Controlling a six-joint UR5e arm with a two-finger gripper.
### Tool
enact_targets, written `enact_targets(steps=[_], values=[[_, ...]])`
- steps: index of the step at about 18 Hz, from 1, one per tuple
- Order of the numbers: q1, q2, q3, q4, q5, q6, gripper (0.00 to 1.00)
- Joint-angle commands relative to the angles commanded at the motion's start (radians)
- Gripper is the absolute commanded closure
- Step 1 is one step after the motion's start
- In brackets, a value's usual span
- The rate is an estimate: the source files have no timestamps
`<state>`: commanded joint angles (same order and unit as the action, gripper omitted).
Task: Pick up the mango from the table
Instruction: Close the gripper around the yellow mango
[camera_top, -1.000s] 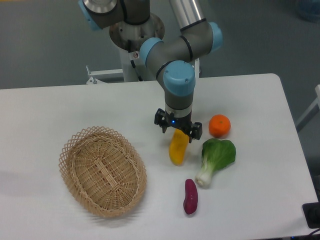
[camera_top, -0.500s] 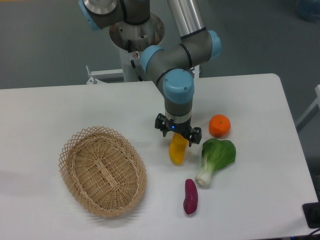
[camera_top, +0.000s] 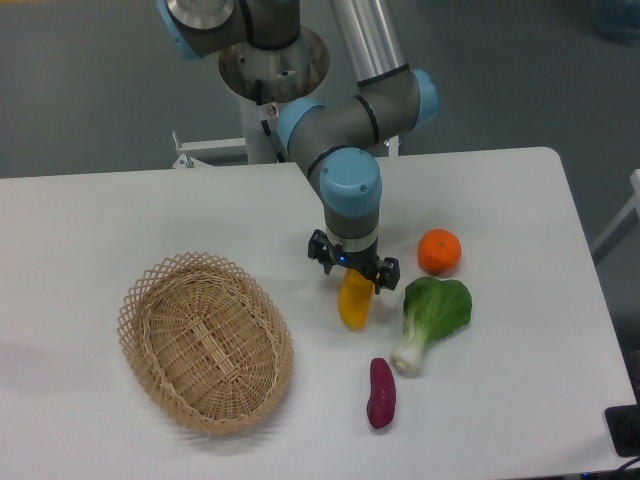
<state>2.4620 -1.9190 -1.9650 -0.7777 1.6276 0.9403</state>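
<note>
Yellow-orange mango under the gripper, near the middle of the white table

Smooth and waxy-looking, the mango (camera_top: 354, 303) likely handles as a fairly heavy, firm fruit with a slippery skin, so a hold across its thick middle seems safer than on a tapering end. It lies on the table (camera_top: 120, 210), between the wicker basket (camera_top: 206, 340) and the bok choy (camera_top: 432, 315), with the orange (camera_top: 439, 251) beyond and the purple sweet potato (camera_top: 381, 392) nearer the camera. The gripper (camera_top: 353, 270) sits directly over the mango's upper end, hiding it. The jaws are spread open, not yet pinching the fruit.
</note>
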Motion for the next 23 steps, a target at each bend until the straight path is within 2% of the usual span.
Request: enact_targets(steps=[5, 7, 20, 23], values=[[0.0, -0.002, 0.003, 0.0, 0.0, -0.002, 0.29], [0.0, -0.002, 0.006, 0.002, 0.012, -0.002, 0.35], [0.002, 0.008, 0.012, 0.0, 0.015, 0.005, 0.52], [0.002, 0.014, 0.026, -0.003, 0.017, 0.011, 0.52]])
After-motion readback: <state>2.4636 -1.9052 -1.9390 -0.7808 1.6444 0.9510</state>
